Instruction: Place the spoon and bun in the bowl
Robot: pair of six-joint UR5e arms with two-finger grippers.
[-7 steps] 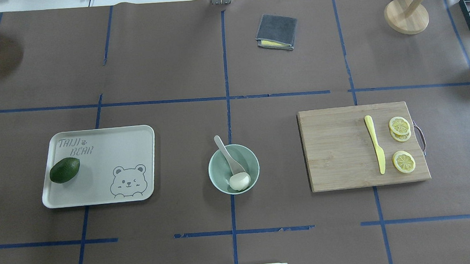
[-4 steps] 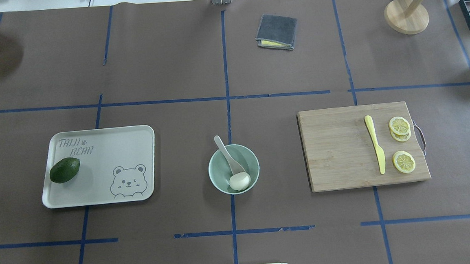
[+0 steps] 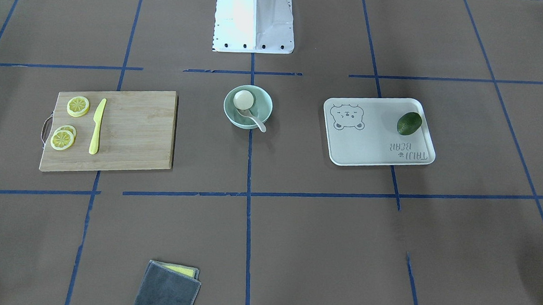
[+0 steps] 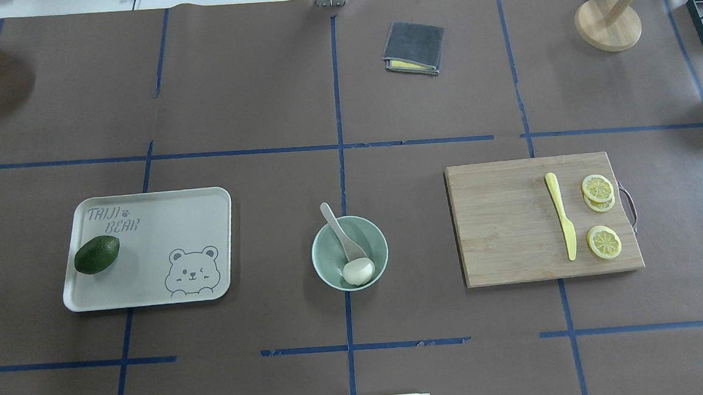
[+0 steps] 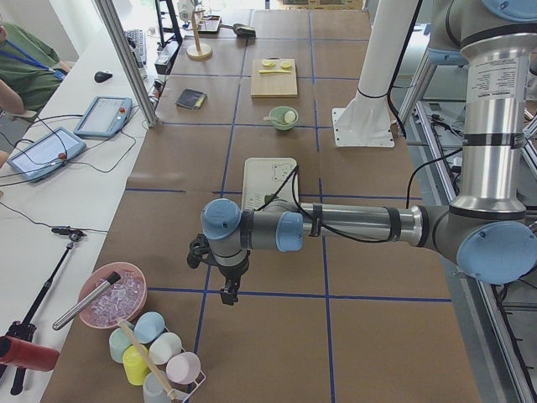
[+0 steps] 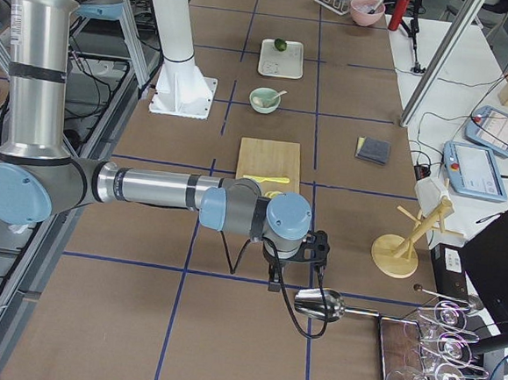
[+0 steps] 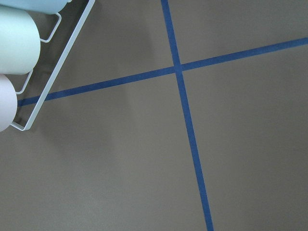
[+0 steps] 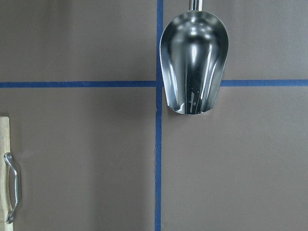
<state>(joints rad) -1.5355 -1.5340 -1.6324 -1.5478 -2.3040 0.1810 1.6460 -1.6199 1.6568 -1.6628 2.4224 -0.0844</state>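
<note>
The pale mint-green bowl (image 4: 326, 257) stands at the table's middle, near the robot's base. The white bun (image 4: 358, 271) lies inside it at the near side. The pale spoon (image 4: 341, 231) has its scoop in the bowl and its handle leaning out over the far-left rim. They also show in the front view: bowl (image 3: 263, 102), bun (image 3: 243, 99), spoon (image 3: 256, 121). My left gripper (image 5: 226, 294) hangs over the table's left end, far from the bowl. My right gripper (image 6: 275, 284) hangs over the right end. Whether either is open I cannot tell.
A tray (image 4: 164, 221) with an avocado (image 4: 97, 254) is left of the bowl. A cutting board (image 4: 506, 224) with a yellow knife (image 4: 561, 215) and lemon slices (image 4: 603, 242) is right. A grey cloth (image 4: 414, 48) lies far back. A metal scoop (image 8: 194, 60) lies under the right wrist.
</note>
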